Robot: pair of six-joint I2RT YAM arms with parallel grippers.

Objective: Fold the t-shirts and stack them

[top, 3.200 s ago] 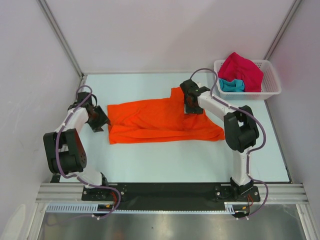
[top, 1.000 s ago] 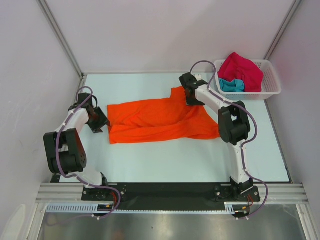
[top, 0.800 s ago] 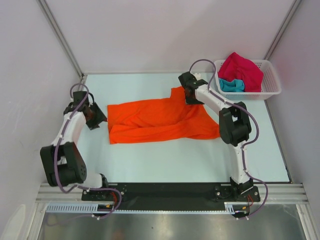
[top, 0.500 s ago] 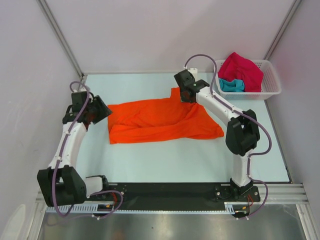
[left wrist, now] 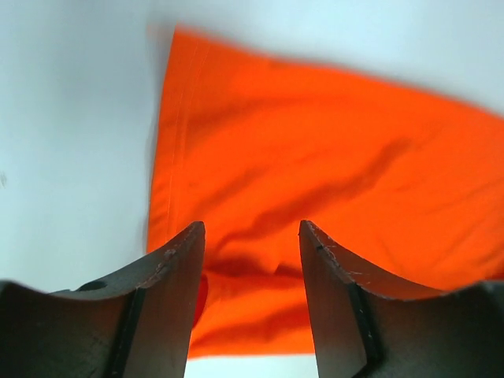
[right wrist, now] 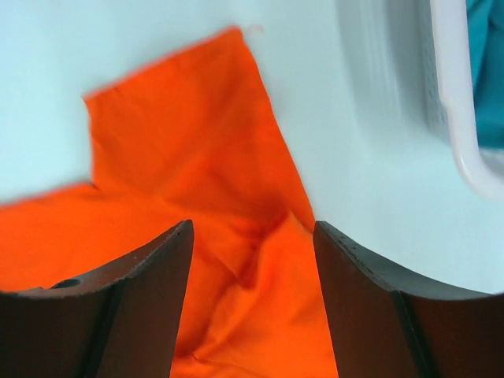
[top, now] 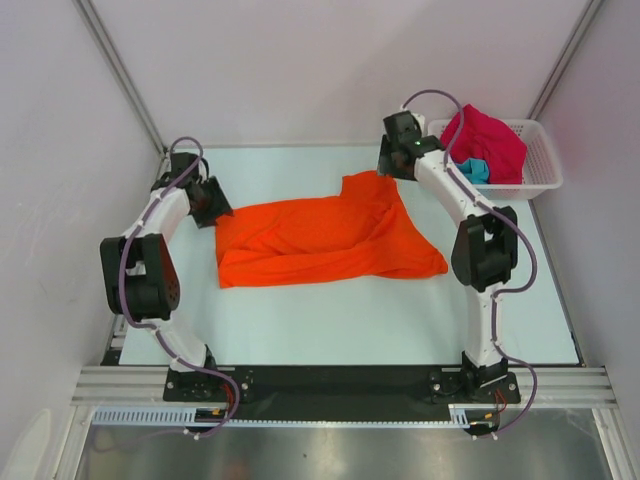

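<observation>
Bare pale tabletop (top: 350,320) surrounds the rumpled bright orange cloth t-shirt (top: 320,235) lying mid-table. Both pairs of jaws gape, empty: left gripper (left wrist: 250,236) over its left edge, right gripper (right wrist: 252,232) near its far corner.

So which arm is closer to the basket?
Right. The right tool hangs just left of the basket; the left tool is far across the table, by the orange shirt's left edge.
</observation>
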